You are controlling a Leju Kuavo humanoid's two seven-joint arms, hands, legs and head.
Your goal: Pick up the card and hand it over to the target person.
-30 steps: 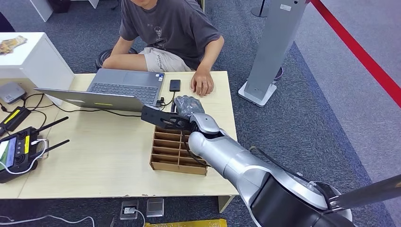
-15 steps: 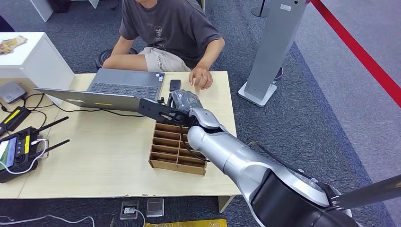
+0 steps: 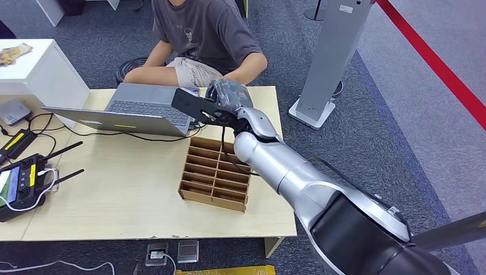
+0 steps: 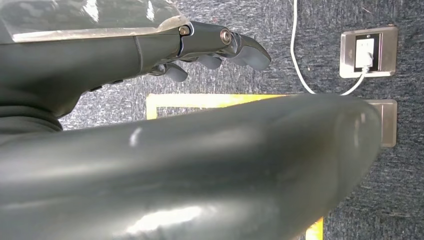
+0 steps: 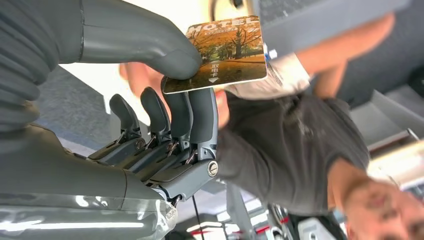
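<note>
Card [image 5: 225, 52] is pinched between the thick thumb [image 5: 150, 42] and the darker fingers [image 5: 197, 112] of the right hand [image 3: 226, 98], an autumn-tree picture being shown on its face in the right wrist view. Seen from the head view, the card [image 3: 192, 103] is held above the far edge of the table [image 3: 114, 189], over the keyboard side of the laptop [image 3: 143, 109], and is extended toward the person [image 3: 206, 40] seated behind that table edge. One forearm of the person is rested near the table's far edge, just beyond the right hand. A wooden divided tray [image 3: 215, 175] is set on the table nearer the robot than the card, under the silver right arm. A black controller [image 3: 20, 183] is laid at the table's left end. The left hand [image 4: 215, 47] is seen hanging over carpet with nothing held and its fingers slightly curled and apart.
</note>
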